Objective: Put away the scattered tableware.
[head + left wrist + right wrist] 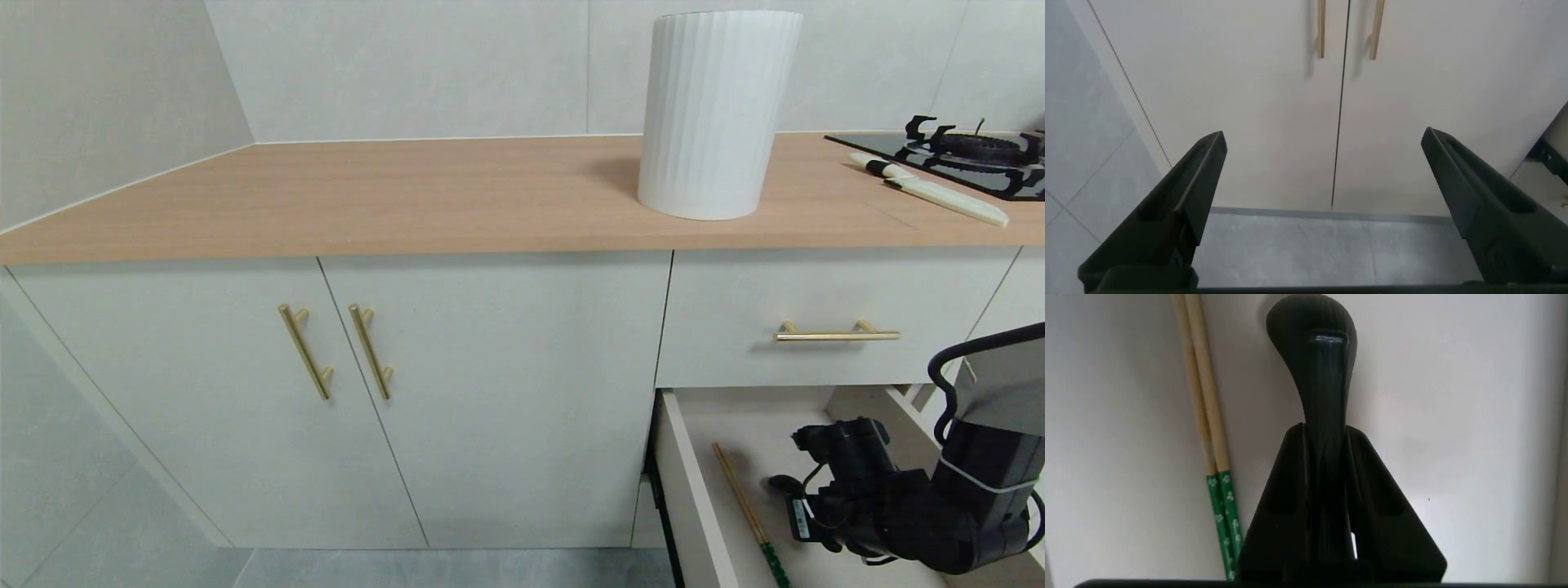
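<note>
The right gripper [1327, 447] is clenched on a black spoon [1311, 331], held inside the open drawer [692, 482] just beside the chopsticks [1207, 433]. Best to lower it flat, parallel to them, before letting go. The left gripper [1323, 143] hangs spread wide, facing the cupboard doors [1233, 98]

The right arm [971, 506] is finished in matte black, with a grey panel [1004, 384] on its upper link. A black cable [936, 369] is looped beside that panel, a thin white band [980, 483] is wrapped round the forearm, and a white label [800, 518] is fixed near the wrist. The left gripper [1323, 139] is fitted with two dark, tapered fingers [1176, 212]; the right gripper [1327, 441] is moulded in black.
</note>
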